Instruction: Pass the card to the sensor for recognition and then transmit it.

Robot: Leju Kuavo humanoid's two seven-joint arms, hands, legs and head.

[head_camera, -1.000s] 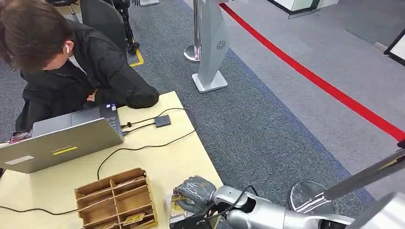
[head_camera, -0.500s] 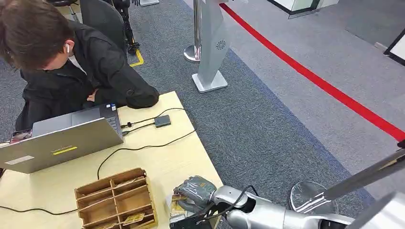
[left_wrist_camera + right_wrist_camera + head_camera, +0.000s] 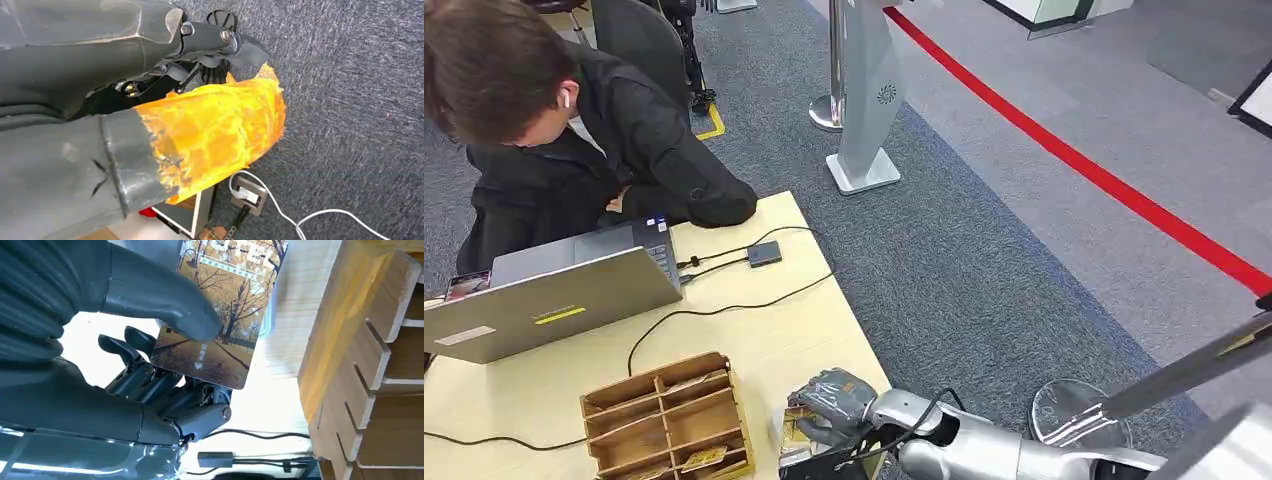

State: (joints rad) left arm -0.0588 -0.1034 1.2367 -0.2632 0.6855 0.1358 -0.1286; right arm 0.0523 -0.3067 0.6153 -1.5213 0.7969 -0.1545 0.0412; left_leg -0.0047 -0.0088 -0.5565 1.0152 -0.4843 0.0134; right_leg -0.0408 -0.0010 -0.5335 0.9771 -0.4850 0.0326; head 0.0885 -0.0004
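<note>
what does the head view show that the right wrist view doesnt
Head view alone: a person leaning over a laptop, carpet with a red line.

Right wrist view alone: the card's autumn-tree print, pinched under the thumb.

Both: the right hand, the card, the wooden organiser, the small black sensor on its cable, the table.

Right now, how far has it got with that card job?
Picked up: the right hand grips the card beside the wooden card box. In hand: the card sits low at the table's near edge. Left: carrying it to the small black sensor near the laptop, then handing it on.
</note>
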